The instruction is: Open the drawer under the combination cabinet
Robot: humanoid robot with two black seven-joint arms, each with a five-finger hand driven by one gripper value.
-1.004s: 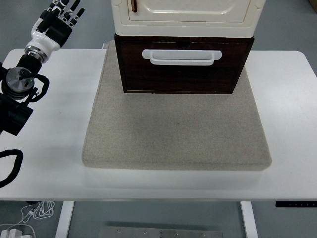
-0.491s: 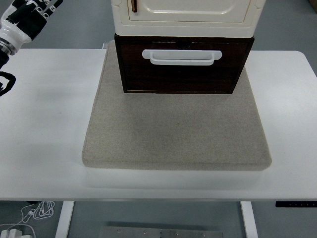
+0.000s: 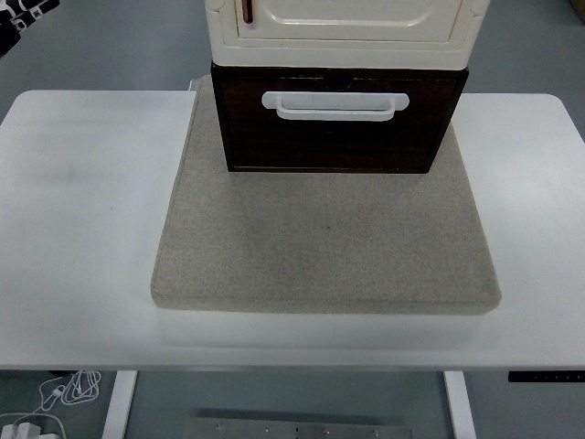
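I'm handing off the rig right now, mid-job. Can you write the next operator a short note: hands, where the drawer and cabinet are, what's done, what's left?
Left hand: only a sliver shows at the top left corner, off the table; its fingers cannot be judged. Right hand: not in view.
Cream cabinet sits on top of the dark wooden drawer, both at the far end of the grey mat on the white table.
The drawer's white handle faces the near edge; nothing touches it.
Done: nothing visible; the drawer looks fully closed.
Left: bring a hand to the handle, grip it and pull the drawer toward the near edge.

The left hand (image 3: 23, 11) has withdrawn to the top-left corner.
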